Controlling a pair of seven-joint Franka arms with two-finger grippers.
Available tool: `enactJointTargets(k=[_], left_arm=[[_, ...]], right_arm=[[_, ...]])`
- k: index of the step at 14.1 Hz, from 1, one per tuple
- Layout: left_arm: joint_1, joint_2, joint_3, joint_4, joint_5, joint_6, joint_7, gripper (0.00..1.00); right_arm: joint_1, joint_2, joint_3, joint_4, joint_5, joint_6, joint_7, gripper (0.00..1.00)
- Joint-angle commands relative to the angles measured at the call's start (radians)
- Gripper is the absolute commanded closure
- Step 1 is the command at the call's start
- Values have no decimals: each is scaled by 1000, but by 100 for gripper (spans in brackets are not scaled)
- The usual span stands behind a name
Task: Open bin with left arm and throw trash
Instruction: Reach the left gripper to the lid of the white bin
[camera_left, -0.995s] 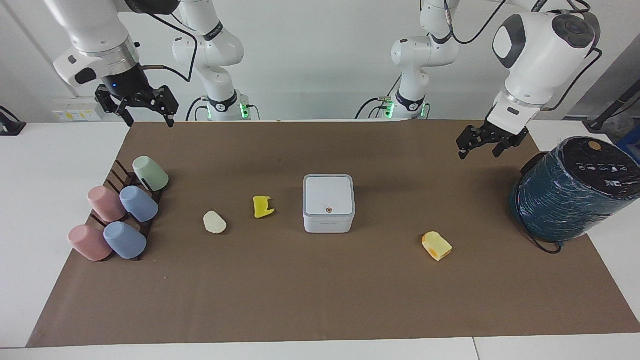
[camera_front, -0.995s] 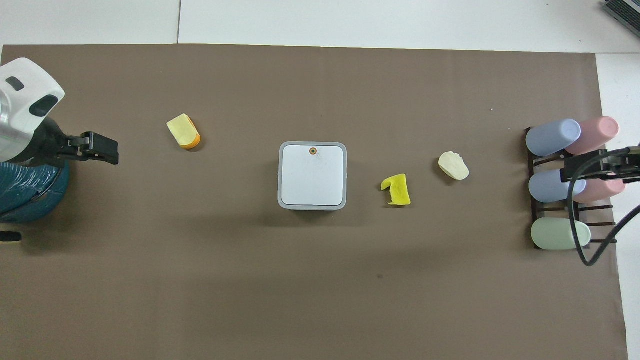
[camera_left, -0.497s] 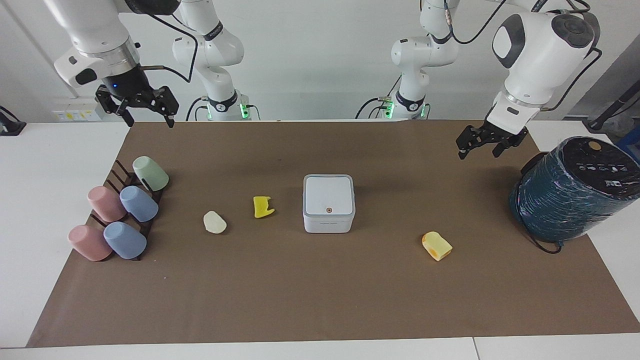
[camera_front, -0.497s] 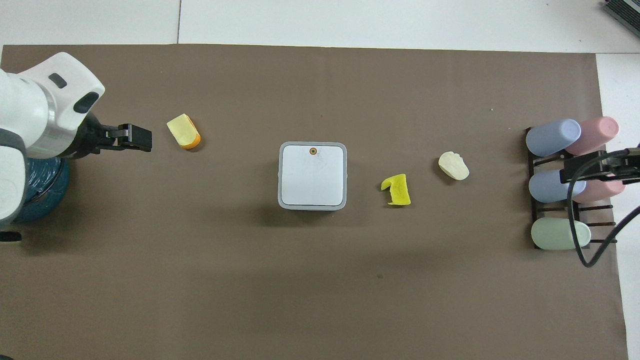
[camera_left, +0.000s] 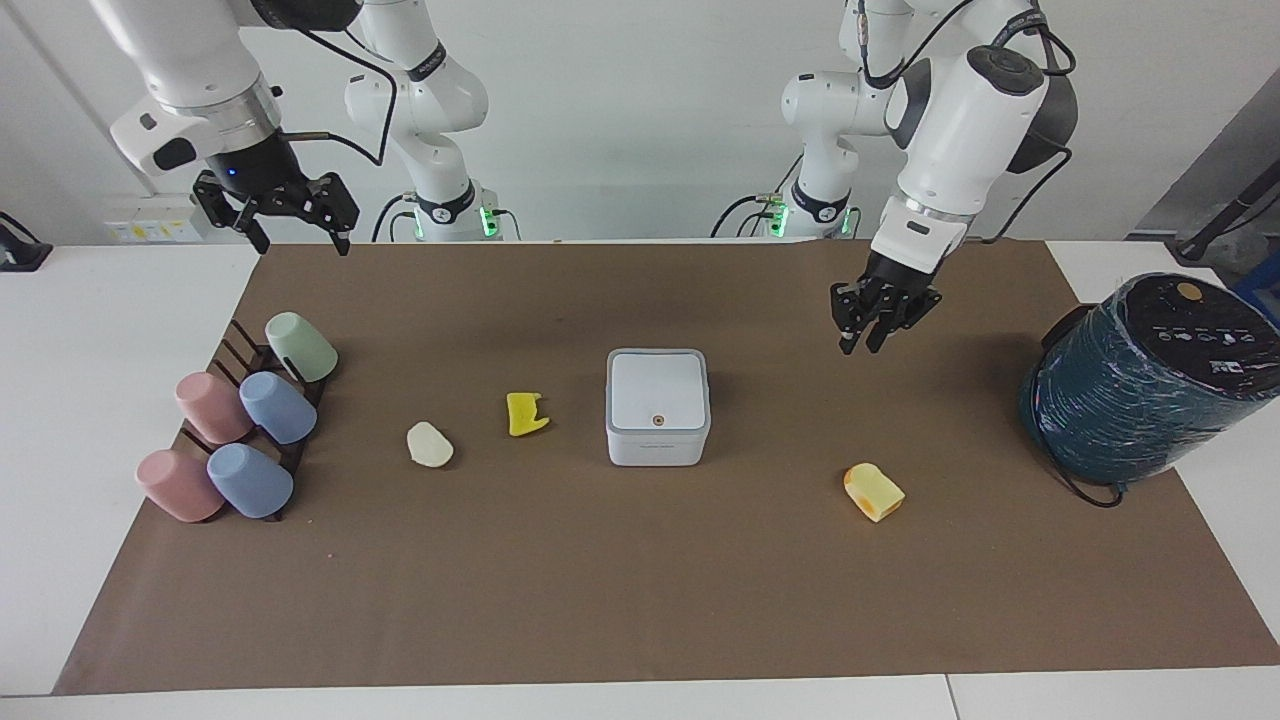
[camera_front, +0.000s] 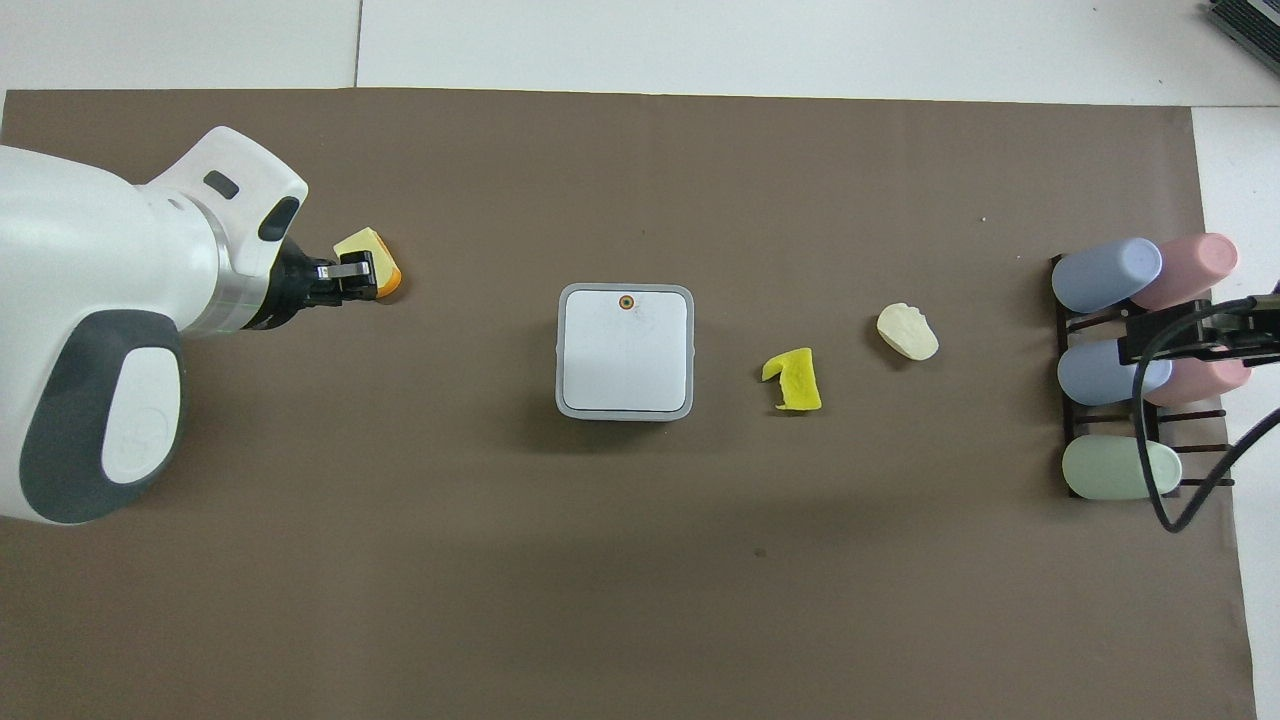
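Observation:
The white bin (camera_left: 657, 405) stands mid-mat with its grey-rimmed lid shut; it also shows in the overhead view (camera_front: 625, 350). The cream lump (camera_left: 430, 444) (camera_front: 907, 332) and the yellow jagged piece (camera_left: 525, 414) (camera_front: 795, 379) lie beside it toward the right arm's end. The bread-like chunk (camera_left: 874, 492) (camera_front: 388, 278) lies toward the left arm's end. My left gripper (camera_left: 862, 340) (camera_front: 355, 280) hangs partly closed and empty in the air over the mat between the bin and the teal cylinder. My right gripper (camera_left: 298, 243) (camera_front: 1165, 340) waits open, high over the cup rack.
A big dark-teal wrapped cylinder (camera_left: 1140, 380) lies at the left arm's end of the mat. A dark rack (camera_left: 228, 345) with several pastel cups (camera_front: 1105, 275) stands at the right arm's end. The brown mat (camera_left: 600, 590) covers the table.
My left gripper has swung from beside the teal cylinder toward the bin, dropped a little and turned its wrist. The right arm and all the objects have stayed put.

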Motion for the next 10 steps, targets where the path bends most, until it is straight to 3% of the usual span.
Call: enactJointTargets(k=[1,6,10], left_arm=[[-99,-16,13,-84,-11,143,-155,71],[-251,45,13,-118,-14,284,-278,72],[-308,100,13,-128,-17,430,-359,91]], right_arm=[[1,-31,-1,-45,3,38,19,0],[2,-36,-1,-54,4,41,21,0],[1,-37,-1,-59,6,41,18,0]])
